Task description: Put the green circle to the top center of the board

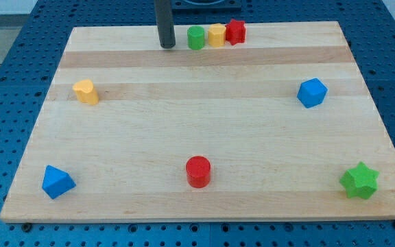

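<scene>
The green circle (196, 38) stands near the board's top edge, about at its centre. A narrow gap separates it from a yellow block (216, 34) on its right, and a red block (235, 31) sits right of that one; the three form a row. My tip (167, 46) rests on the board just left of the green circle, with a small gap between them. The dark rod rises from it out of the view's top.
A yellow block (86, 91) sits at the left. A blue block (312, 92) is at the right. A blue block (57, 182) is at the bottom left, a red circle (198, 171) at the bottom centre, a green star (359, 181) at the bottom right. The wooden board (204, 130) lies on a blue pegboard table.
</scene>
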